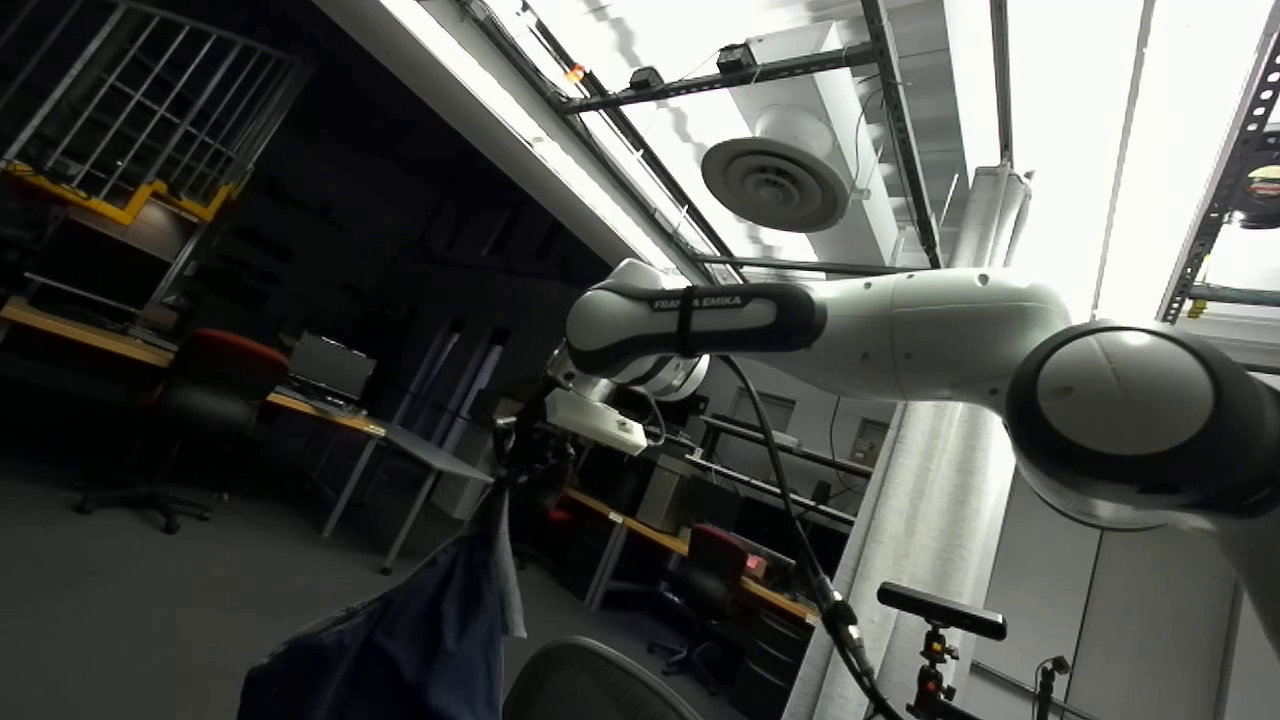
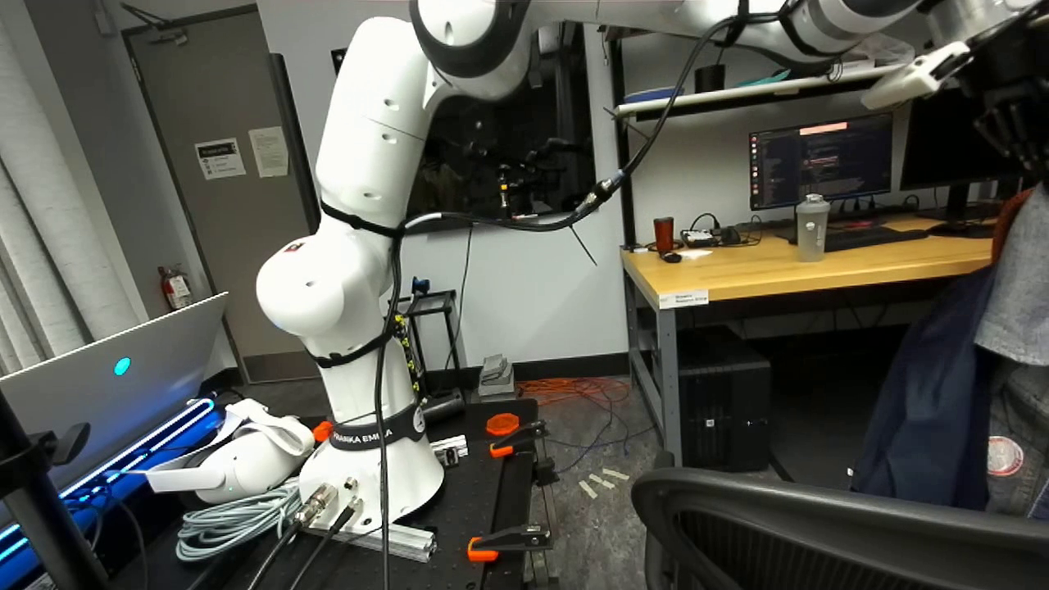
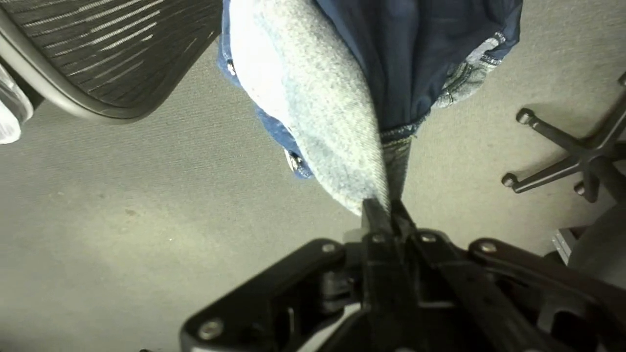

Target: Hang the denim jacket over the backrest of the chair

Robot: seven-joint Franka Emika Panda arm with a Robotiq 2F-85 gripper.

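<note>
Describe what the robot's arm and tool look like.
The arm is white, with smooth, rounded joints and dark trim. Pale FRANKA EMIKA lettering, partly covered, marks the forearm trim and the base collar. A mostly black cable, loose in places, follows it, held by black straps. The tool is black, with hinged links and round metallic pins.

The arm is smooth white with black joint rings; a dark band at its base reads FRANKA EMIKA. Black straps fasten a black cable along it. The jaws are black, jointed, with round grey screws.
</note>
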